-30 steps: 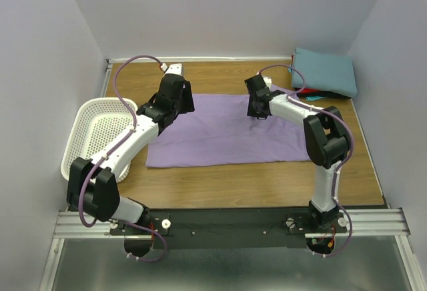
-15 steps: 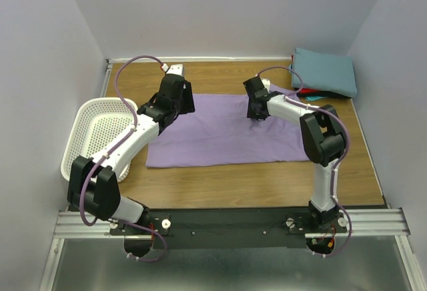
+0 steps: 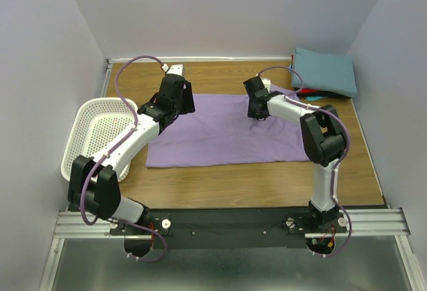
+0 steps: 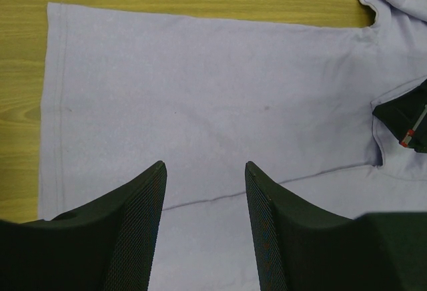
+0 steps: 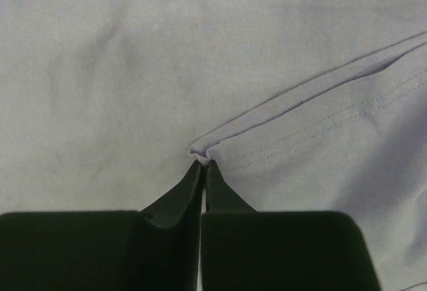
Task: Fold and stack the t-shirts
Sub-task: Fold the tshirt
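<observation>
The lavender-purple t-shirt (image 3: 220, 134) lies spread flat across the middle of the table, seen too as the t-shirt (image 4: 200, 91) in the left wrist view. My right gripper (image 5: 203, 163) is shut, pinching a small fold at the hemmed edge of the lavender t-shirt (image 5: 120, 71); from above this right gripper (image 3: 259, 117) sits on the shirt's upper right part. My left gripper (image 4: 205, 165) hovers open over the shirt's left part, nothing between its fingers; from above the left gripper (image 3: 179, 107) is at the shirt's upper left. A folded teal t-shirt (image 3: 325, 71) rests on a red t-shirt (image 3: 312, 93) at the back right corner.
A white perforated basket (image 3: 97, 134) stands at the left table edge beside the left arm. Bare wooden table (image 3: 253, 184) shows in front of the shirt. Grey walls close the back and both sides.
The right gripper has closed onto a fold of the lavender t-shirt and shifted slightly left. The left gripper and arm have hardly moved.
</observation>
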